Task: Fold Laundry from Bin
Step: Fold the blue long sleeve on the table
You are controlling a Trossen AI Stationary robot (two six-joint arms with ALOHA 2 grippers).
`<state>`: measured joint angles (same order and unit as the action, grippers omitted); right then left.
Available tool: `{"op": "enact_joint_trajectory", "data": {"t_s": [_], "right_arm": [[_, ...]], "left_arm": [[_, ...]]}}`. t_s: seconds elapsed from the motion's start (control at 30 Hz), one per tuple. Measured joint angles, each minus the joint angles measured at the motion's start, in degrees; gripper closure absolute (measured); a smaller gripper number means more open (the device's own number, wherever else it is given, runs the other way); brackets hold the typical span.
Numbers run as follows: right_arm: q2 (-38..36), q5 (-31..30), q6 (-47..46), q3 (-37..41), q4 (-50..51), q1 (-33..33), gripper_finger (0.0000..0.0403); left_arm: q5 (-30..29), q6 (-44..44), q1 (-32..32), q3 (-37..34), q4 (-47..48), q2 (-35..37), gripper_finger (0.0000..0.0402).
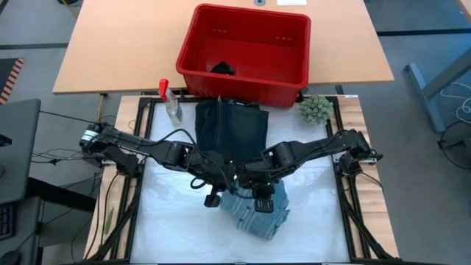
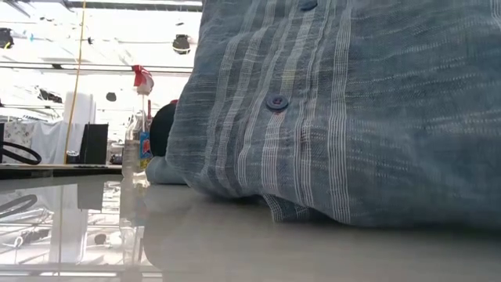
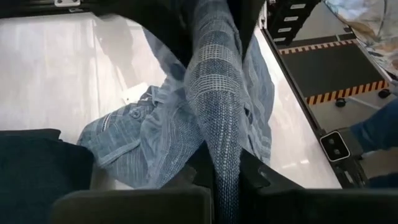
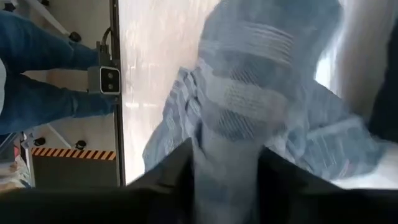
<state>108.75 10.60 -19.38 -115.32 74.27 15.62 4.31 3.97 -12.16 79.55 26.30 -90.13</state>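
At the desk's (image 1: pixel 169 221) near middle, a grey-blue shirt (image 1: pixel 259 213) lies bunched, not yet folded. Both grippers meet over it: the left gripper (image 3: pixel 225 180) is clenched on a fold of it, and the right gripper (image 4: pixel 227 168) has cloth between its fingers. Just beyond lies a dark garment (image 1: pixel 229 125), folded flat. Farther off, the bin (image 1: pixel 246 55) still holds a dark piece (image 1: pixel 223 68).
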Motion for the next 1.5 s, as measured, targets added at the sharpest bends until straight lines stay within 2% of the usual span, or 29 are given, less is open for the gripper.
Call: {"op": "enact_joint_trajectory", "data": {"t_s": [0.2,0.27,0.37,0.43,0.7,0.9,1.03,1.13,1.27,1.4,1.5], "right_arm": [[-0.6,1.4,-0.1,-6.7,13.0,-1.3,0.0144],[-0.5,1.5,-1.0,-9.1,15.9,-1.6,0.0124],[-2.4,2.8,-1.2,-10.6,14.9,-2.1,0.0110],[-3.7,2.6,-1.0,-12.3,15.5,-2.1,0.0108],[-7.4,-5.1,-0.7,-11.8,15.1,-0.1,0.0107],[-6.6,-7.9,-2.3,-4.0,14.8,2.4,0.0107],[-6.8,-8.9,-3.1,2.3,9.4,3.5,0.0107],[-6.9,-9.8,-3.1,5.6,9.0,4.1,0.0107],[-6.9,-15.2,-2.7,9.5,5.9,4.3,0.0107],[-7.0,-15.1,-2.9,12.9,2.2,4.5,0.0109],[-7.0,-13.7,-3.0,14.6,-0.4,5.2,0.0130]], "left_arm": [[-0.3,-0.2,0.0,0.0,0.3,0.0,0.0399],[-0.3,-0.5,0.0,0.0,0.5,0.0,0.0400],[-0.3,-0.6,0.0,0.0,0.5,0.0,0.0400],[-0.4,-1.1,0.0,0.0,0.8,0.0,0.0401],[-0.6,-1.8,0.1,-0.1,1.9,0.0,0.0401],[-0.5,-1.8,0.6,0.0,2.9,0.0,0.0401],[-0.7,-2.8,0.7,0.0,3.4,0.5,0.0401],[-1.2,-3.3,0.6,0.0,3.6,0.6,0.0401],[-1.2,-3.6,0.6,-0.1,3.8,0.6,0.0401],[-1.2,-3.8,0.6,-0.1,3.8,0.6,0.0401],[-1.2,-3.8,0.6,-0.1,3.8,0.6,0.0401]]}}
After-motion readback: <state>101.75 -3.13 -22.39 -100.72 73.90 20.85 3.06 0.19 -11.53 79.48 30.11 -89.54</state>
